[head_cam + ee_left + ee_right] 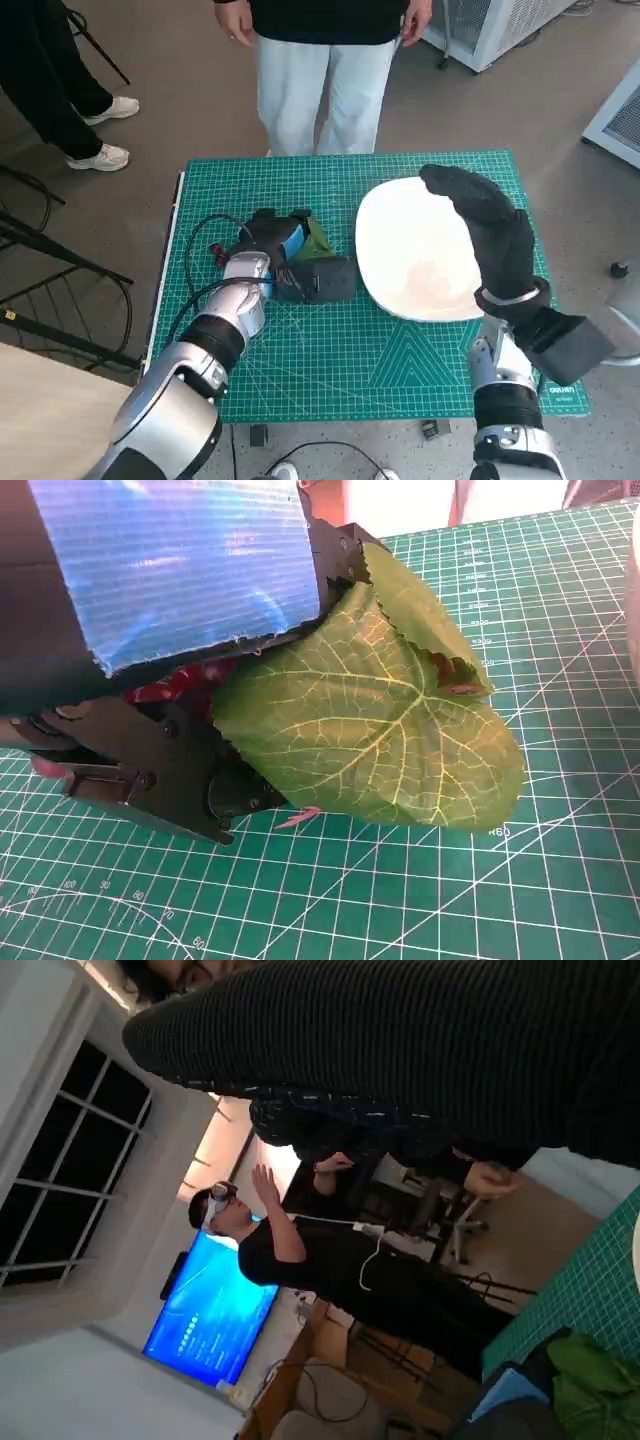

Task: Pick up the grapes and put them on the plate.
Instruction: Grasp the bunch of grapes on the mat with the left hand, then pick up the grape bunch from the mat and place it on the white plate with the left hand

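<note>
The grapes (168, 685) show as dark red fruit tucked under my left hand (170, 590), with a big green leaf (380, 715) spreading out from them. In the head view my left hand (278, 252) lies over the bunch left of centre on the green mat, and the leaf (318, 238) pokes out toward the plate. Its black fingers (175, 780) curl round the fruit. The white plate (400, 235) sits just to the right, bare. My gloved right hand (492, 232) hovers over the plate's right side, fingers stretched out, holding nothing.
A person (322, 70) stands at the table's far edge, and another person's legs (60, 90) show at the far left. A black cable (212, 232) loops on the green cutting mat (330, 370) beside my left hand. The right wrist view shows a person (300, 1250) wearing a headset.
</note>
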Motion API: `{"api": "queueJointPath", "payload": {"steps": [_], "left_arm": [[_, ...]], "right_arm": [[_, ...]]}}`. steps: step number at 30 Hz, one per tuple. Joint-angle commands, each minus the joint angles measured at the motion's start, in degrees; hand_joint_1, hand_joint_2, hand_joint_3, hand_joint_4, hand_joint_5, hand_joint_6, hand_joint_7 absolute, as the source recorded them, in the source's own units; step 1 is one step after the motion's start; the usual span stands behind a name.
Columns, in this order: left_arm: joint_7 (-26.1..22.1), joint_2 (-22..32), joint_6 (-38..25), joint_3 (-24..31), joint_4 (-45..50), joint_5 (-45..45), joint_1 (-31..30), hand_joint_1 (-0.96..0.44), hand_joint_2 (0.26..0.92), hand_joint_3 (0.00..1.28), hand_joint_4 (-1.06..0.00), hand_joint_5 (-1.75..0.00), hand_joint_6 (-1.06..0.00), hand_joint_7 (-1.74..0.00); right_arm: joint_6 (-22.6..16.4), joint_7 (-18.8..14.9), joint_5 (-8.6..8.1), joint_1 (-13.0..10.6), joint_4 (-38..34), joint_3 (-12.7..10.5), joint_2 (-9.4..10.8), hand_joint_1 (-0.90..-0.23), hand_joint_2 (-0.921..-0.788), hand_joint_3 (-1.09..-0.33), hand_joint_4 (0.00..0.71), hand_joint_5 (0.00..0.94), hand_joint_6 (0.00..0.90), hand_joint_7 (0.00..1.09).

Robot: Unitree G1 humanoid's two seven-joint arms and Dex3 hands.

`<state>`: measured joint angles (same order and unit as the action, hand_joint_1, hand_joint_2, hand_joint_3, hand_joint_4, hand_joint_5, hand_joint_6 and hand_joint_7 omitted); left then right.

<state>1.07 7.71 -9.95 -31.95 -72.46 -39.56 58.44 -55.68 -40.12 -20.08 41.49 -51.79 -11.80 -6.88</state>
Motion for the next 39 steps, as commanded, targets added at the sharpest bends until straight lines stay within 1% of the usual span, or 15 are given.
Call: {"api": "queueJointPath", "payload": {"steps": [1,9,12,18,22,26,28,30,34,36,39], "left_arm": [[-0.96,-0.04,-1.31,0.11,-0.61,0.35,-1.25,0.0,0.921,0.41,-0.28,-1.59,-0.28,-1.56],[-1.51,0.33,-2.41,0.42,1.57,0.53,-1.16,0.0,0.921,0.39,-0.29,-1.57,-0.3,-1.54],[-2.5,0.91,-3.73,0.52,4.9,0.42,-1.43,0.0,0.921,0.38,-0.31,-1.55,-0.31,-1.52],[-6.91,3.68,-8.66,0.59,18.61,-0.62,-4.31,0.0,0.921,0.32,-0.37,-1.49,-0.37,-1.46],[-9.33,5.13,-11.23,0.45,25.37,-1.4,-6.47,0.0,0.921,0.31,-0.39,-1.46,-0.38,-1.45],[-14.81,9.1,-16.04,0.72,42.41,-3.66,-10.88,0.0,0.921,0.31,-0.42,-1.44,-0.35,-1.45],[-17.08,10.63,-17.9,1.02,48.84,-4.45,-12.41,0.0,0.921,0.31,-0.43,-1.41,-0.34,-1.47],[-18.69,11.62,-19.19,1.3,52.99,-4.96,-13.34,0.0,0.921,0.3,-0.44,-1.39,-0.35,-1.48],[-20.4,12.46,-20.64,1.62,56.97,-5.61,-14.39,0.0,0.921,0.29,-0.45,-1.36,-0.37,-1.48],[-21.63,13.36,-21.68,2.63,61.6,-5.94,-15.39,0.0,0.921,0.27,-0.47,-1.37,-0.39,-1.44],[-22.68,14.61,-22.82,4.28,68.52,-6.26,-17.14,0.0,0.921,0.23,-0.52,-1.4,-0.45,-1.28]], "right_arm": [[1.02,-0.67,-0.24,-1.48,0.29,-0.04,-0.38,-0.545,-0.921,-0.628,0.223,0.0,0.046,0.28],[0.94,-0.65,-0.23,-1.57,0.41,-0.23,-0.43,-0.546,-0.921,-0.626,0.224,0.0,0.047,0.28],[0.9,-0.61,-0.32,-1.5,0.45,-0.44,-0.6,-0.546,-0.921,-0.626,0.223,0.0,0.046,0.28],[1.08,-0.29,-0.54,-1.23,0.52,-0.99,-0.9,-0.545,-0.921,-0.625,0.218,0.0,0.042,0.28],[1.14,-0.18,-0.57,-1.18,0.56,-1.12,-0.9,-0.545,-0.921,-0.626,0.217,0.0,0.041,0.28],[1.11,0.43,-0.84,-1.2,0.89,-1.56,-0.72,-0.539,-0.921,-0.628,0.216,0.0,0.04,0.28],[1.02,0.52,-0.99,-1.15,0.91,-1.78,-0.63,-0.537,-0.921,-0.63,0.215,0.0,0.04,0.28],[0.92,0.55,-1.03,-1.06,0.83,-1.95,-0.56,-0.535,-0.921,-0.632,0.214,0.0,0.039,0.28],[0.87,0.55,-0.97,-0.98,0.78,-2.11,-0.45,-0.534,-0.921,-0.635,0.213,0.0,0.037,0.28],[0.77,0.64,-0.94,-0.87,0.67,-2.15,-0.23,-0.533,-0.921,-0.636,0.212,0.0,0.036,0.28],[0.74,0.66,-0.99,-0.73,0.51,-2.17,0.07,-0.532,-0.921,-0.638,0.211,0.0,0.033,0.28]]}}
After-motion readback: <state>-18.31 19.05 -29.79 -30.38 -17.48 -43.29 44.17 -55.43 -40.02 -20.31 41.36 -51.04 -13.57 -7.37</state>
